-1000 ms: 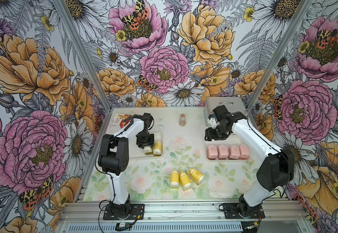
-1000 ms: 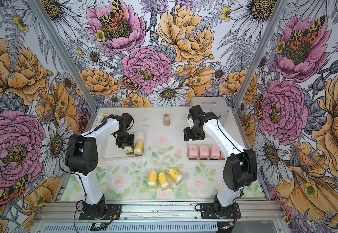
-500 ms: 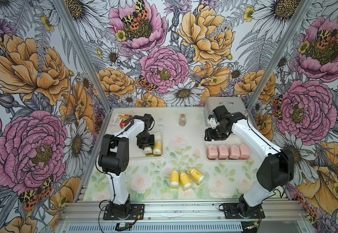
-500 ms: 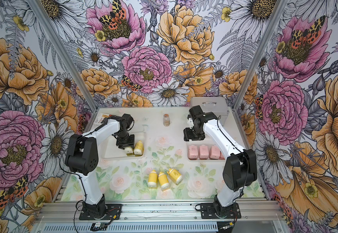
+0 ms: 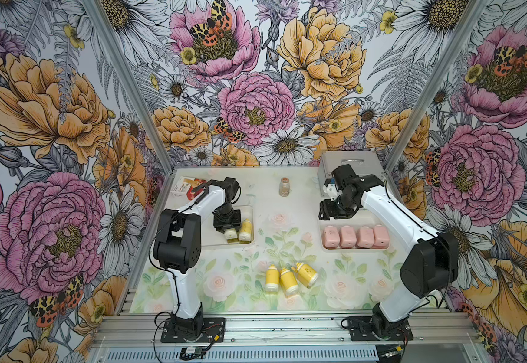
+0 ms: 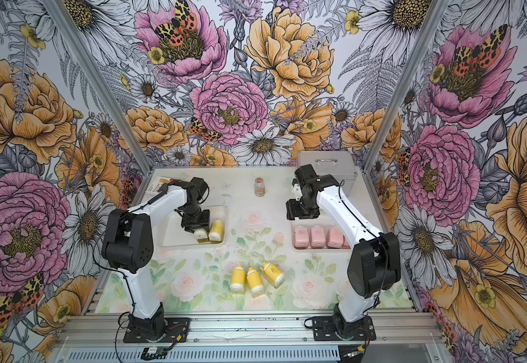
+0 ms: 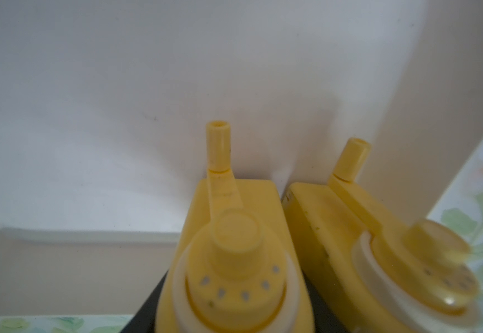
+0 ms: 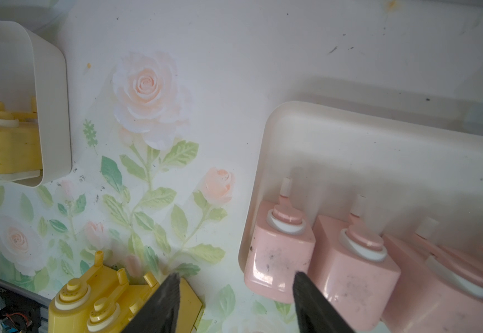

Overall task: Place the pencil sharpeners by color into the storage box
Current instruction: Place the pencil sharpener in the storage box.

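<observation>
Got the left arm (image 5: 205, 201) stretched forward, wrist bent so the left gripper (image 5: 229, 228) points straight down, fingers snug on both sides of a yellow sharpener (image 7: 234, 259). Similar reach with the right arm (image 5: 391, 217), right gripper (image 8: 236, 278) hanging in the air, jaws parted, holding nothing.
</observation>
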`<action>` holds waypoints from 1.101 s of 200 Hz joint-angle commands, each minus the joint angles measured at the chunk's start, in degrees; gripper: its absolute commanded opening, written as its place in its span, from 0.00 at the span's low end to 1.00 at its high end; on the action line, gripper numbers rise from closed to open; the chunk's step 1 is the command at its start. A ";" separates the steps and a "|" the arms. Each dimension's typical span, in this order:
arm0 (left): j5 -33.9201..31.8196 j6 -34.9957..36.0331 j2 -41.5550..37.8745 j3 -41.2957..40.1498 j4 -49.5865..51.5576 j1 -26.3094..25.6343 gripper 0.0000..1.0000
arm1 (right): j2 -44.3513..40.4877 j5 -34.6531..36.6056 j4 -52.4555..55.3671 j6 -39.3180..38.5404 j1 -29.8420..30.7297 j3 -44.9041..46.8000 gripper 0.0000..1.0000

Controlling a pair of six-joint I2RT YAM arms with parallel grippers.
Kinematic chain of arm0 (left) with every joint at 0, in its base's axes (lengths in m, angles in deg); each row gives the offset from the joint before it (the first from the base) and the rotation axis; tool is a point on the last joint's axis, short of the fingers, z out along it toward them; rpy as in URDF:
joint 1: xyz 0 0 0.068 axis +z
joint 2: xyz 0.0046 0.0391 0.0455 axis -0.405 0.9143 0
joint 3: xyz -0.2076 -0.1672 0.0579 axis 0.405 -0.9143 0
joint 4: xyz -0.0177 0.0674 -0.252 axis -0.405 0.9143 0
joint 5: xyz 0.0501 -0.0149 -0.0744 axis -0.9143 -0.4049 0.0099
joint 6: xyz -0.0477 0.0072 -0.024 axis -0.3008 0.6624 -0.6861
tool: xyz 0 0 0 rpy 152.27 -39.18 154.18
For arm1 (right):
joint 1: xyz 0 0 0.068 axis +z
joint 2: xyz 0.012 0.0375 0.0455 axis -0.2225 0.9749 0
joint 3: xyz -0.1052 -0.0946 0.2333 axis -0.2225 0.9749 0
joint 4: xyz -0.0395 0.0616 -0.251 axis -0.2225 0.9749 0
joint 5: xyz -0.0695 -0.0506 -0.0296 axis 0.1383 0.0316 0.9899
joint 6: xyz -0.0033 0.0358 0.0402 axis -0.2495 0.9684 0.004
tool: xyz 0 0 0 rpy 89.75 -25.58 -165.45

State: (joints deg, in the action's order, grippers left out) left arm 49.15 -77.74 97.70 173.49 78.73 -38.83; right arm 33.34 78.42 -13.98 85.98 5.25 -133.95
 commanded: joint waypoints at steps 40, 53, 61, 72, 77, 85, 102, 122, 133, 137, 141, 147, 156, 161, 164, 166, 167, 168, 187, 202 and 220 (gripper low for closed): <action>-0.10 0.00 0.05 -1.63 -1.03 -0.59 0.35 | -0.65 -0.66 -1.32 -0.71 0.50 0.41 0.64; -0.14 0.05 0.02 -1.78 -1.00 -0.62 0.35 | -0.64 -0.68 -1.38 -0.73 0.50 0.41 0.64; -0.18 0.07 0.11 -1.75 -0.98 -0.62 0.35 | -0.64 -0.67 -1.32 -0.67 0.51 0.37 0.64; -0.28 0.21 0.14 -1.76 -0.92 -0.57 0.35 | -0.64 -0.66 -1.38 -0.67 0.50 0.41 0.64; -0.28 0.28 0.21 -1.84 -0.99 -0.61 0.36 | -0.61 -0.69 -1.39 -0.71 0.52 0.39 0.64; -0.36 0.39 0.34 -1.85 -1.00 -0.59 0.35 | -0.65 -0.66 -1.40 -0.69 0.50 0.35 0.64; -0.38 0.40 0.64 -1.98 -1.02 -0.70 0.37 | -0.56 -0.66 -1.40 -0.74 0.52 0.41 0.64; -0.69 0.40 0.95 -2.08 -1.04 -0.70 0.41 | -0.43 -0.67 -1.41 -0.68 0.52 0.40 0.64; -0.71 0.40 0.99 -1.94 -1.06 -0.69 0.44 | -0.48 -0.81 -1.40 -0.67 0.50 0.39 0.64; -0.72 0.36 0.95 -1.91 -1.08 -0.64 0.45 | -0.44 -0.75 -1.40 -0.74 0.46 0.41 0.64; -0.71 0.31 1.07 -1.79 -1.01 -0.79 0.46 | -0.45 -0.75 -1.41 -0.75 0.50 0.37 0.64; -0.65 0.23 1.00 -1.67 -1.00 -0.79 0.47 | -0.49 -0.68 -1.40 -0.69 0.52 0.40 0.64; -0.65 0.13 0.99 -1.45 -0.96 -0.87 0.48 | -0.54 -0.73 -1.41 -0.68 0.52 0.41 0.64; -0.67 0.13 0.97 -1.37 -0.95 -0.88 0.49 | -0.58 -0.67 -1.40 -0.67 0.48 0.41 0.64; -0.67 0.13 0.99 -1.28 -0.95 -0.87 0.49 | -0.56 -0.70 -1.38 -0.67 0.51 0.41 0.64; -0.69 0.09 0.99 -1.20 -0.98 -0.88 0.50 | -0.51 -0.71 -1.40 -0.67 0.48 0.41 0.64; -0.66 0.07 0.99 -1.22 -0.99 -0.88 0.50 | -0.55 -0.68 -1.40 -0.71 0.50 0.41 0.64; -0.65 0.06 0.95 -1.18 -0.94 -0.88 0.50 | -0.52 -0.71 -1.40 -0.69 0.47 0.37 0.64; -0.48 -0.04 0.83 -0.65 -0.89 -0.88 0.51 | -0.51 -0.65 -1.40 -0.71 0.52 0.36 0.64; -0.55 -0.14 0.82 -0.50 -0.82 -0.91 0.52 | -0.67 -0.66 -1.40 -0.69 0.51 0.39 0.64; -0.56 -0.30 0.86 -0.38 -0.82 -0.96 0.54 | -0.89 -0.63 -1.40 -0.73 0.52 0.49 0.64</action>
State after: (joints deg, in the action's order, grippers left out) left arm 49.11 -77.57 97.70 172.15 78.40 -39.16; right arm 33.34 78.03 -14.40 85.98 5.25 -133.93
